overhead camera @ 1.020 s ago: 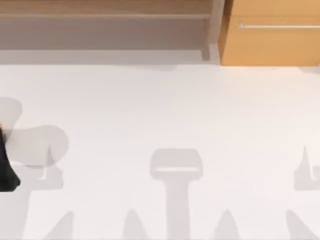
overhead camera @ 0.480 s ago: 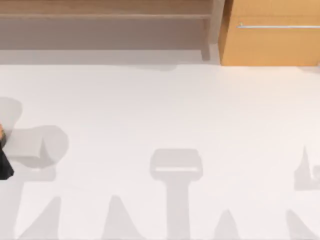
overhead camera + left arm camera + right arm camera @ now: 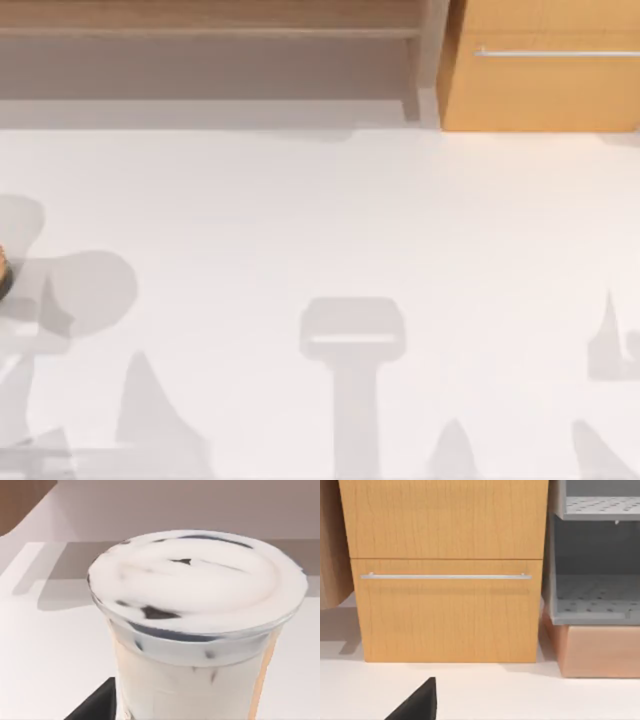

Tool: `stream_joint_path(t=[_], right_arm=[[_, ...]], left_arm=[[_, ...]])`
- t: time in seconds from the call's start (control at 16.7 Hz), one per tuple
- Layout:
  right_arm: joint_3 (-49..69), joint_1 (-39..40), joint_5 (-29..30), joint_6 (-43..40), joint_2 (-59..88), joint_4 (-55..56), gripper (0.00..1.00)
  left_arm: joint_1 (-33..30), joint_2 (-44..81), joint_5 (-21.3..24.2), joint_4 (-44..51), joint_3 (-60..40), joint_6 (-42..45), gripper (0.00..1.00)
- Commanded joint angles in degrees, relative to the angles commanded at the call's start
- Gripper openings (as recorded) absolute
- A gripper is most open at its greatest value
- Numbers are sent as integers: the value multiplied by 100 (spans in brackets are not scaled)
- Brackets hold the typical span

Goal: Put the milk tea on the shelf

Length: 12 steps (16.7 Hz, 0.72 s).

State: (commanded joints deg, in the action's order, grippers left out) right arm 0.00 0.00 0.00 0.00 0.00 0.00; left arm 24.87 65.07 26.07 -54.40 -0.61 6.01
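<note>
The milk tea [image 3: 200,630] is a clear cup of pale tea with dark pearls and a white foam top, looming very close in the left wrist view. A sliver of the milk tea [image 3: 2,268] shows at the table's far left edge. My left gripper [image 3: 190,716] is open around the cup's base, and one black finger [image 3: 97,706] sits beside the cup wall. The shelf [image 3: 210,35] runs along the back left, with a light-brown board, a grey recess and a grey post. My right gripper [image 3: 480,718] is parked open facing the back right, one finger [image 3: 420,702] in sight.
An orange-wood cabinet [image 3: 545,90] with a silver bar handle stands at the back right beside the shelf post. The right wrist view has the cabinet [image 3: 445,610] ahead with a separate grey rack [image 3: 595,595] next to it. Arm shadows fall across the white table [image 3: 320,220].
My left arm has slid off the top view's left edge, and its finger shadows moved left along the front. The right arm has stayed still.
</note>
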Motion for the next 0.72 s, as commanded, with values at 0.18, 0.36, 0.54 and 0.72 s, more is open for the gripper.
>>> stream_joint_path(t=[0.18,0.36,0.54,0.72], right_arm=[[0,0,0,0,0,0,100],[0,0,0,0,0,0,100],[0,0,0,0,0,0,100],[0,0,0,0,0,0,100]], left_arm=[[409,1090,430,-875,24,90,100],[642,1639,669,-1325,63,155,100],[676,1714,704,-1387,72,166,100],[645,1718,684,-1380,49,157,100]])
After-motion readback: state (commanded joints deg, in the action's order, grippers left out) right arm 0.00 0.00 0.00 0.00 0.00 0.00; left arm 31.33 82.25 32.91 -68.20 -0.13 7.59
